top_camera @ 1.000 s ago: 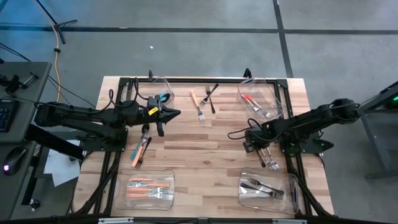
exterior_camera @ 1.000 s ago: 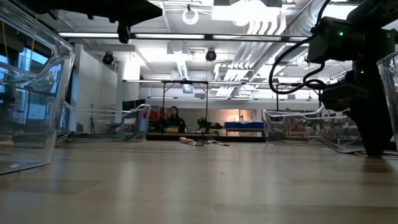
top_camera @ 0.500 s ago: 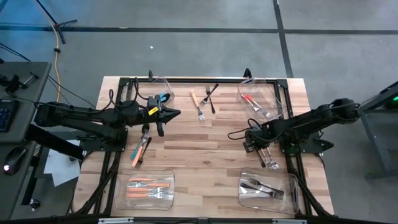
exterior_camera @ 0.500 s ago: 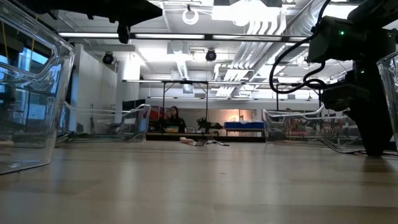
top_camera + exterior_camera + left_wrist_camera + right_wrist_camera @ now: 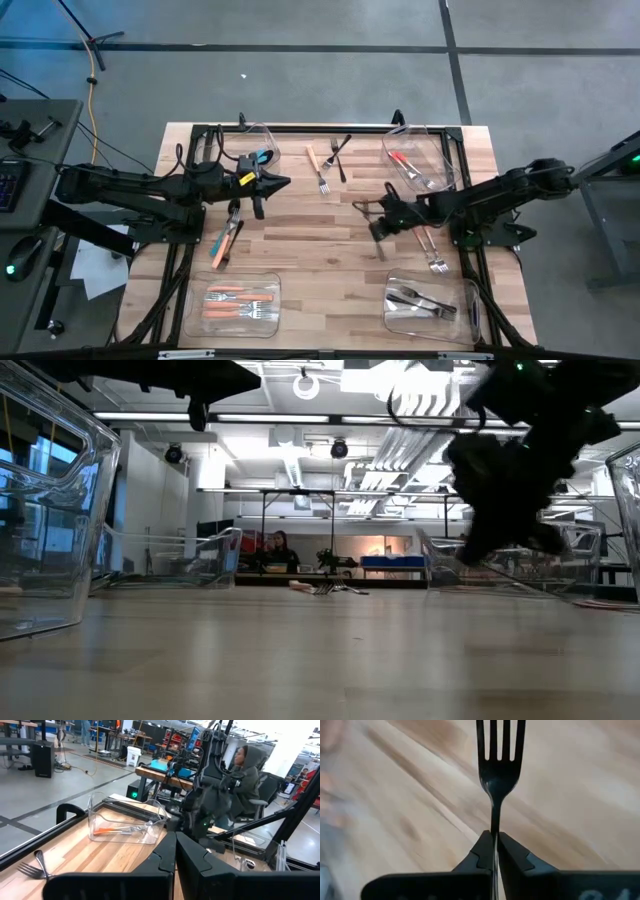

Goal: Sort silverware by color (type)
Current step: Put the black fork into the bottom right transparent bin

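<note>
My right gripper (image 5: 380, 222) hovers over the table's middle right, shut on a black fork (image 5: 499, 750). My left gripper (image 5: 282, 183) hangs shut and empty above the table's left half. Loose silverware lies flat on the wood: orange and teal pieces (image 5: 225, 240) under the left arm, forks (image 5: 322, 170) near the far edge, and forks (image 5: 436, 258) by the right arm. The near left bin (image 5: 192, 312) holds orange-handled pieces. Dark ones lie in the near right bin (image 5: 470, 310), and a red-handled piece in the far right bin (image 5: 448, 158). My right gripper pinches the black fork's thin handle (image 5: 494, 827) between its two fingers. The fork runs across the fingers, and its tines (image 5: 500, 735) stick out to one side of them. The fingers slant down toward the table's left side, and the fork is clear of the wood.
A clear bin (image 5: 268, 133) stands at the far left by the left arm. Black frame rails (image 5: 330, 129) run along the table's edges. Bare wood lies in the table's middle. Beyond the table sits a person (image 5: 246, 775).
My right gripper has left the forks near the table's right edge, moving toward the table's middle and a little up. It has tipped from steeply down to a slant. The black fork has come up off the wood with it.
</note>
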